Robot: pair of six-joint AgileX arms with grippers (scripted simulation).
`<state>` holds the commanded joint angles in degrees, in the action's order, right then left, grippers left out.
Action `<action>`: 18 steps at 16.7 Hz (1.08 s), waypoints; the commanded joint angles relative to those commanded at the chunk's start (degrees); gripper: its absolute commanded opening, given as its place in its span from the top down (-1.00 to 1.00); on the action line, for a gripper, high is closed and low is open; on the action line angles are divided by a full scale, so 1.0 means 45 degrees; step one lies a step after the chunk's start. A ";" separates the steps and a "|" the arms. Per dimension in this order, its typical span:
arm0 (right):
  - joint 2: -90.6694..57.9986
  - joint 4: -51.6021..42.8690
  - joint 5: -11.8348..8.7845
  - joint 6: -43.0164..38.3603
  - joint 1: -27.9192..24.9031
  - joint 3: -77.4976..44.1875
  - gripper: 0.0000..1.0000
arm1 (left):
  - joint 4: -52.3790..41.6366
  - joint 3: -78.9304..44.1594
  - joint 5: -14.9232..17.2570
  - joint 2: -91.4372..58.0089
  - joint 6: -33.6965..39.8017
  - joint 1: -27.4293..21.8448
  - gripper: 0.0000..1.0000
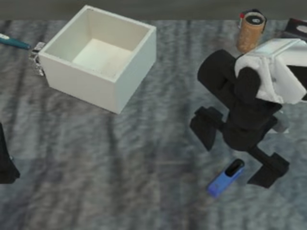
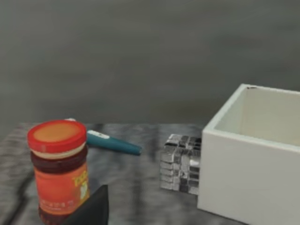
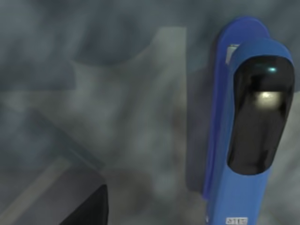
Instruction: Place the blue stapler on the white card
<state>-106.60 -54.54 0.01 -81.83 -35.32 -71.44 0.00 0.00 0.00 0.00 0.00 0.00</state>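
The right gripper (image 1: 240, 153) hangs open over the blue stapler (image 1: 226, 178) on the grey table (image 1: 144, 167).

At the far left edge of the top view, the left arm (image 1: 5, 160) sits parked, and nobody can tell if its fingers are apart or together. Its wrist view shows a red-lidded jar (image 2: 58, 171), a teal pen (image 2: 112, 143) and a clear blocky cube (image 2: 180, 164) beside the big white box (image 1: 100, 57). Further right, the right gripper has its two black fingers (image 1: 207, 125) spread wide apart, holding nothing. The blue stapler lies flat on the table just below the gripper (its black end points up toward the arm). The white card cannot be made out for sure. A brown can (image 1: 250, 31) stands at the far right, near the back edge.
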 joint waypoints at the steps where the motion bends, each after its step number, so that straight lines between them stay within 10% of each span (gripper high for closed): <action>1: -0.0246 0.0643 0.0001 -0.0014 -0.0007 0.0361 -1.00 | 0.0000 0.0000 0.0000 0.0000 0.0000 0.0000 -1.00; 10: -0.1129 0.2744 0.0006 -0.0075 -0.0049 0.1639 -1.00 | 0.0000 0.0000 0.0000 0.0000 0.0000 0.0000 -1.00; 18: -0.1129 0.2744 0.0006 -0.0075 -0.0049 0.1639 0.21 | 0.0000 0.0000 0.0000 0.0000 0.0000 0.0000 -1.00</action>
<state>-111.68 -42.19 0.04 -82.17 -35.54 -64.07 0.00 0.00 0.00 0.00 0.00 0.00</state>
